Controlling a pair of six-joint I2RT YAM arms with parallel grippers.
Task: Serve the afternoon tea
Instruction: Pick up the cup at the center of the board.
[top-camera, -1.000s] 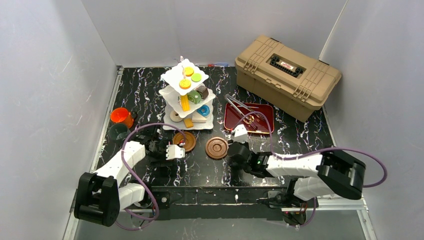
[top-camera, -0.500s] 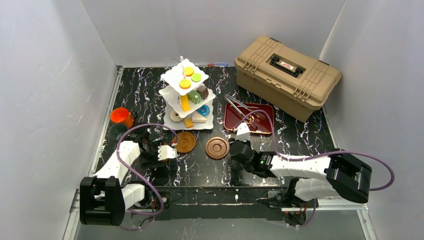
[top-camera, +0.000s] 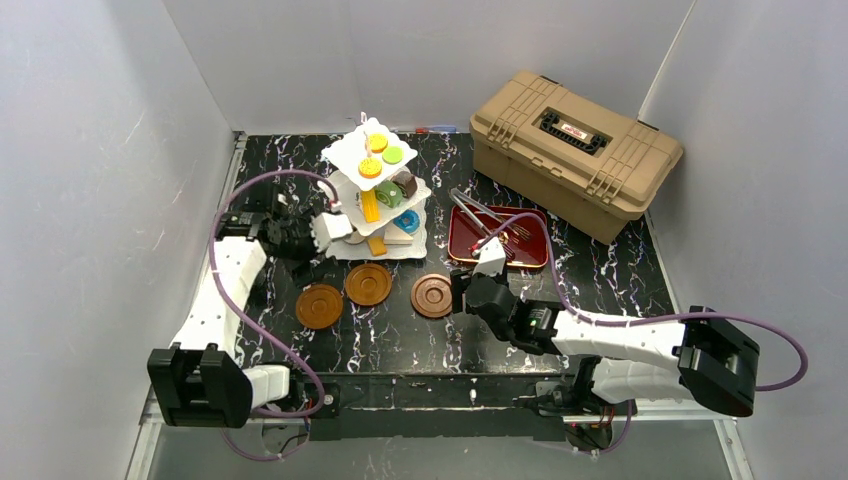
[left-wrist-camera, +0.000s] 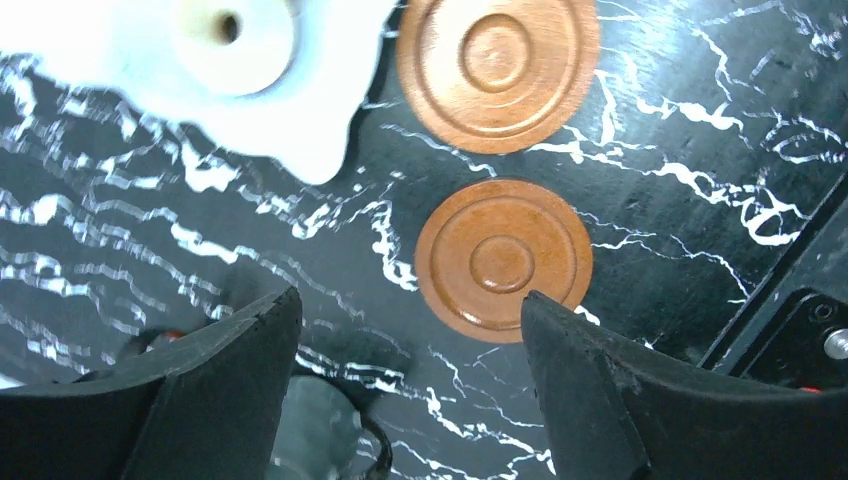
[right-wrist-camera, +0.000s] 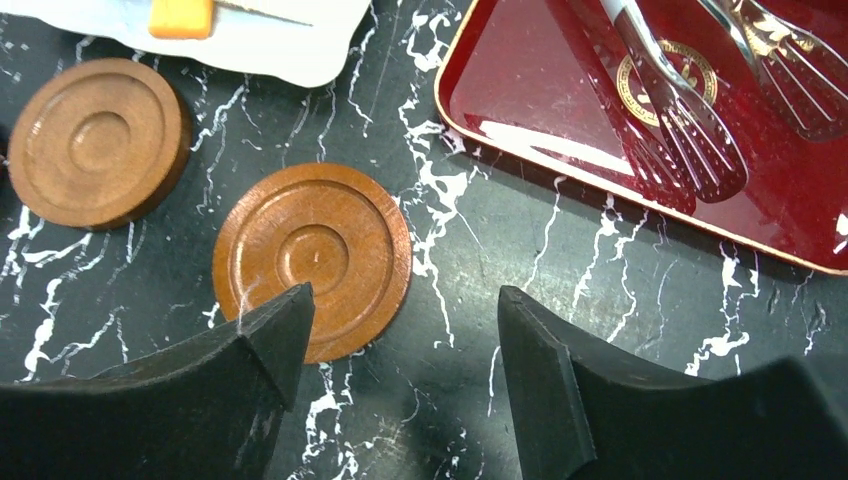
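1. My left gripper (left-wrist-camera: 410, 310) has its fingers spread wide and pinches nothing.
2. In the left wrist view the first saucer (left-wrist-camera: 503, 260) lies below the gap between them, closer to the right-hand finger.
3. The second saucer (left-wrist-camera: 497, 62) sits at the top of that frame, beside the white stand (left-wrist-camera: 300, 120) at upper left.
4. My right gripper (right-wrist-camera: 400, 300) is also spread and empty.
5. In the right wrist view the third saucer (right-wrist-camera: 312, 258) lies centre-left, its lower edge behind my left-hand finger.
6. The red tray (right-wrist-camera: 540, 100) with the tongs (right-wrist-camera: 670, 110) fills the upper right.
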